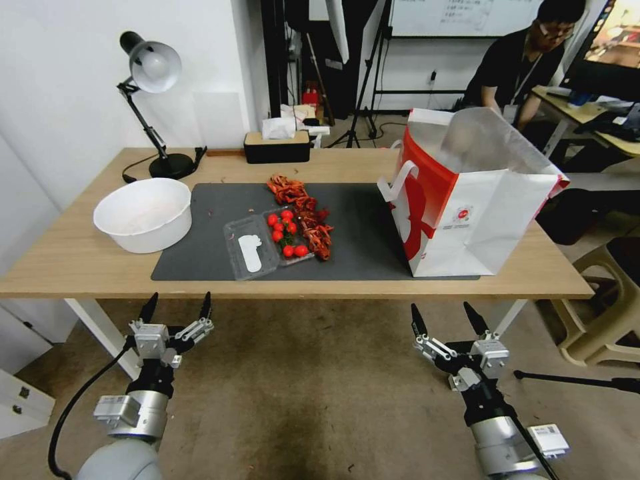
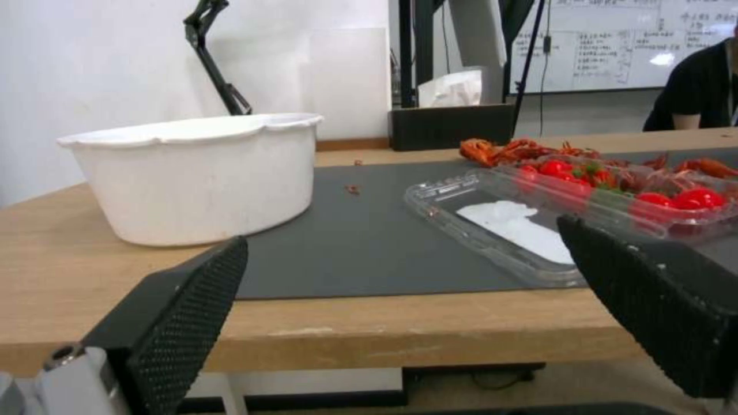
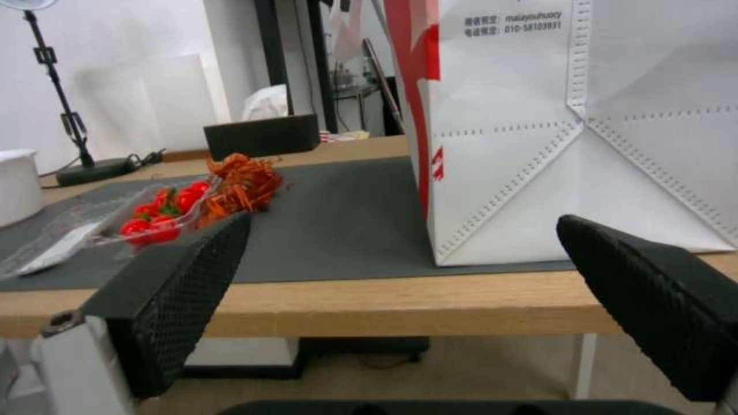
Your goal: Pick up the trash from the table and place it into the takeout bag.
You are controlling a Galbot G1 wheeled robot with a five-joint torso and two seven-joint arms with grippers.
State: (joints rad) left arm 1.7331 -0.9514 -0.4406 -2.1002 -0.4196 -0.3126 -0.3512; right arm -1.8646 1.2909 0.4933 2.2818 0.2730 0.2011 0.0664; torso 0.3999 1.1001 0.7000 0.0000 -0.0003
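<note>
Head view: both claws, left claw (image 1: 177, 305) and right claw (image 1: 443, 317), hang spread wide and empty below the desk (image 1: 80, 257) edge. The clear clamshell tray (image 1: 267, 245) of tomatoes, at 9 o'clock from the takeout bag (image 1: 467, 220), looks light, flimsy and slippery; pinch its rim.

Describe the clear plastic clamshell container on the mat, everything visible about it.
The clear plastic clamshell container lies open on the dark grey mat, near its front edge, between the white bowl and the takeout bag. It is thin, transparent and ribbed at the rim. One half holds red cherry tomatoes with green stems. The other half, the lid, lies flat and shows a white label. Red crayfish shells lie against the tomato side. Neither tool touches it.
</note>
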